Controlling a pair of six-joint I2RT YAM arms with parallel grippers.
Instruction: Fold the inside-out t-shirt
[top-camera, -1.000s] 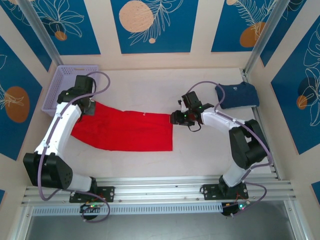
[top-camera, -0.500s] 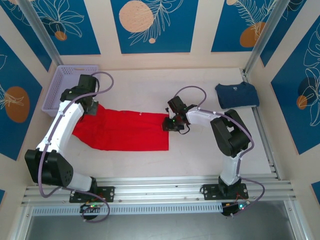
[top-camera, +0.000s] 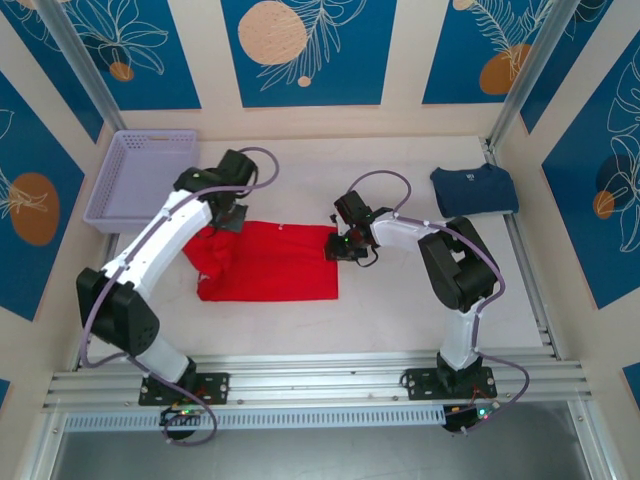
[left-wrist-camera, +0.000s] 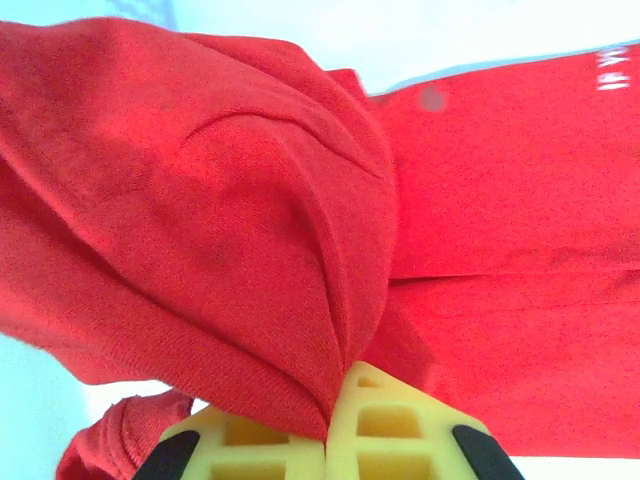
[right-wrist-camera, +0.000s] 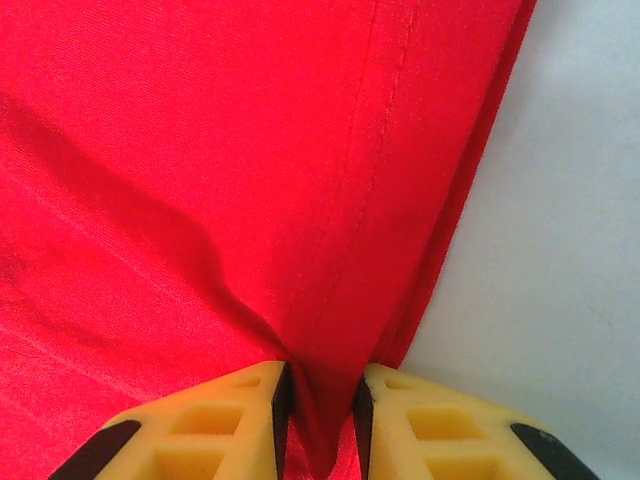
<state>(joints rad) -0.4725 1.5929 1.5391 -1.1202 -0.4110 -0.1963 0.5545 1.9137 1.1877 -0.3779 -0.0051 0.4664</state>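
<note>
**A:** How is the light looking from overhead?

**B:** It is coming down evenly from above. The table is glowing pale, and the left arm is casting only a faint, soft shadow. Nothing is glaring.

**A:** And the t-shirt?

**B:** Its red is saturating heavily, so the folds are reading flat.

**A:** What are the wrist cameras giving?

**B:** On the left wrist, the weave is showing sharply, shade is gathering under the raised fold, and the yellow fingers are softening at the bottom edge. On the right wrist, a dark crease shadow is running diagonally across the cloth, and the table is washing out to bluish grey.
</note>
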